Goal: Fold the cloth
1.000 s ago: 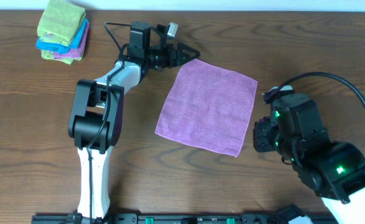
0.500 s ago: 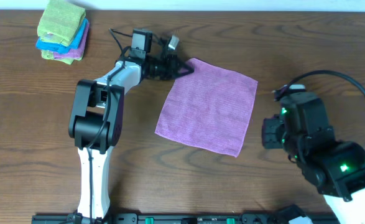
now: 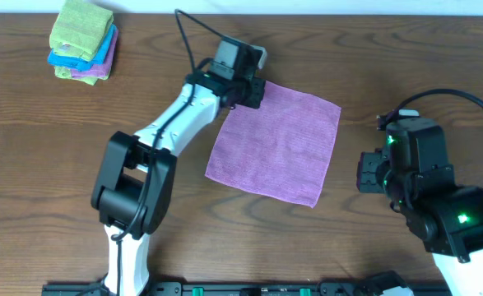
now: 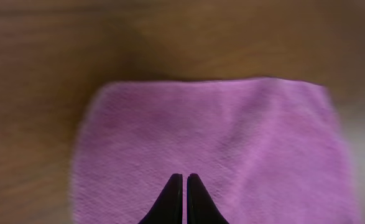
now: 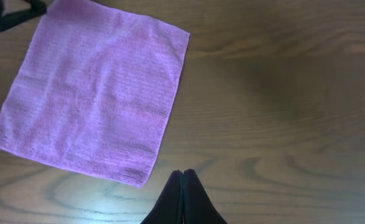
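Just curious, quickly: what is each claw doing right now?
Left gripper: shut at a corner of the cloth; hold unclear.
Right gripper: shut, empty.

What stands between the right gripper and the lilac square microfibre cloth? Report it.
Nothing visible. Only bare wooden table lies between the shut right gripper and the lilac square microfibre cloth. The left gripper sits at its far corner, off that path.

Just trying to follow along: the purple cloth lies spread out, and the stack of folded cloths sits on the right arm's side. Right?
Not quite. The overhead view shows the stack of folded cloths in the far corner on the left arm's side. The purple cloth does lie spread out.
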You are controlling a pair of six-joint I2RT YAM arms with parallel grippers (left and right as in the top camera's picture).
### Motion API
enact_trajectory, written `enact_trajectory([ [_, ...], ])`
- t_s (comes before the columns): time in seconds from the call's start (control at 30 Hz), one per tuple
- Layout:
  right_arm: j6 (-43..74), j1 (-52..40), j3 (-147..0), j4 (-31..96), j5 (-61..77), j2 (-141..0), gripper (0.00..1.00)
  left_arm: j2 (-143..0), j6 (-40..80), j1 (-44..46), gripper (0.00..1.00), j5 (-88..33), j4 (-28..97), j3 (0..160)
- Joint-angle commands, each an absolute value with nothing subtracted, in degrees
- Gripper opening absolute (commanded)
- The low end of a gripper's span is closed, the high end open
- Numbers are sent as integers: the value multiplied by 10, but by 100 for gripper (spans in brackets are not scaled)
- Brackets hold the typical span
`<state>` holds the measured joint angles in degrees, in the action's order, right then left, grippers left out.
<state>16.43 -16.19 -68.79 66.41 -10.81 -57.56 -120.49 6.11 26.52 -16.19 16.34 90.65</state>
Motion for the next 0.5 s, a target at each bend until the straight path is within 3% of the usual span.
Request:
enact_trajectory([
  [0.0, 156, -157, -689, 668, -100, -569, 1, -1226, 45, 266, 6, -46, 139, 909],
  [0.47, 156, -157, -689, 670, -91, -569, 1, -1298, 67, 267, 6, -45, 106, 909],
])
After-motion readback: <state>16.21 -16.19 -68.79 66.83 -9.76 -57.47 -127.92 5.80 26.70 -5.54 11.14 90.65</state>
